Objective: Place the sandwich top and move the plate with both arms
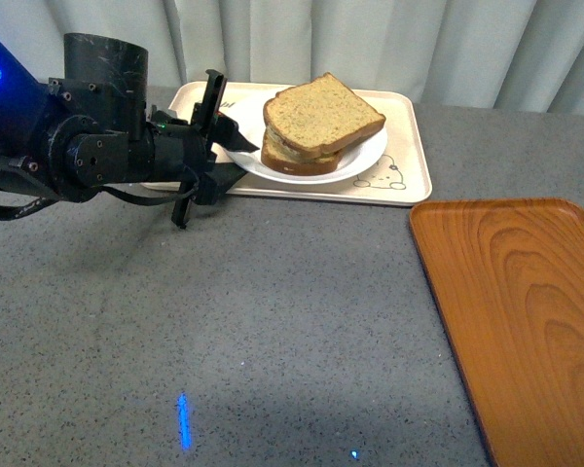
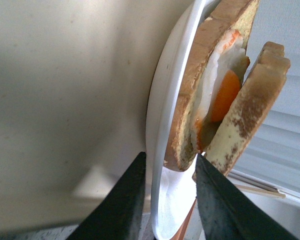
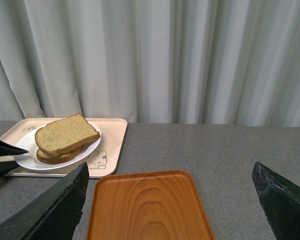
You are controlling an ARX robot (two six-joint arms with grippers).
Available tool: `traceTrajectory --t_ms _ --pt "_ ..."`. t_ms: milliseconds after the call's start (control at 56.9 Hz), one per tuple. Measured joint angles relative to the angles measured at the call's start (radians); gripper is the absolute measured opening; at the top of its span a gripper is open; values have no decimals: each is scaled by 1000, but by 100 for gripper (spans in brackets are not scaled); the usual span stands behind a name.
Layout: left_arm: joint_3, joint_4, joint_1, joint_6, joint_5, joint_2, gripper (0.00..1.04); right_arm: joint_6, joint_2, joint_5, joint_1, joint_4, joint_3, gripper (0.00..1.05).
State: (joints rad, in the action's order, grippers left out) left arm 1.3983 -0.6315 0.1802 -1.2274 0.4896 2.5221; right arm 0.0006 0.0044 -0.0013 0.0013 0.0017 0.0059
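Observation:
The sandwich top (image 1: pixel 324 114) is a squarish tan speckled slice lying on the stacked sandwich on the white plate (image 1: pixel 370 153). The plate stands on the beige rabbit-print tray (image 1: pixel 409 165). My left gripper (image 1: pixel 224 131) is open, its jaws straddling the plate's left rim. In the left wrist view the plate rim (image 2: pixel 160 115) runs between the two black fingers (image 2: pixel 122 200), with the bread slices (image 2: pixel 245 115) and the fried egg (image 2: pixel 222 95) beyond. My right gripper (image 3: pixel 170 200) is open and empty, held above the table; sandwich top (image 3: pixel 65 133) and plate (image 3: pixel 27 161) lie far off.
An orange wood-grain tray (image 1: pixel 521 311) lies on the grey table at the right, also below my right gripper (image 3: pixel 147 207). Pale curtains (image 3: pixel 155 55) hang behind the table. The left arm's bulky body (image 1: pixel 78 136) lies over the table's left side.

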Motion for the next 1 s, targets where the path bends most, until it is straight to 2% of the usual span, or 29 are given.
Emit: traceTrajectory --t_ms 158,316,421,457,615,667,702,738,755,843,878,1001 --pt "-96 -10 -9 14 -19 -67 56 0 0 0 0 0 0 96" --pt "-242 87 -14 162 -173 -235 81 0 0 0 0 0 0 96" --pt "-379 67 -19 257 -238 -381 99 0 0 0 0 0 0 96" --pt "-427 50 -19 291 -262 -428 100 0 0 0 0 0 0 96" --pt "-711 19 -23 542 -422 -665 98 0 0 0 0 0 0 96" --pt "-793 -143 -23 662 -506 -664 91 0 0 0 0 0 0 96" --pt "-864 -285 -26 745 -563 -656 82 0 0 0 0 0 0 96" --pt "-892 -335 -30 804 -577 -656 79 0 0 0 0 0 0 96" --pt "-930 -403 -34 841 -595 -658 74 0 0 0 0 0 0 96" --pt "-1013 -570 -50 988 -603 -697 60 0 0 0 0 0 0 96" --pt "-1056 -653 -59 1050 -602 -737 52 0 0 0 0 0 0 96" --pt "-1148 -753 -79 1151 -585 -853 30 0 0 0 0 0 0 96"
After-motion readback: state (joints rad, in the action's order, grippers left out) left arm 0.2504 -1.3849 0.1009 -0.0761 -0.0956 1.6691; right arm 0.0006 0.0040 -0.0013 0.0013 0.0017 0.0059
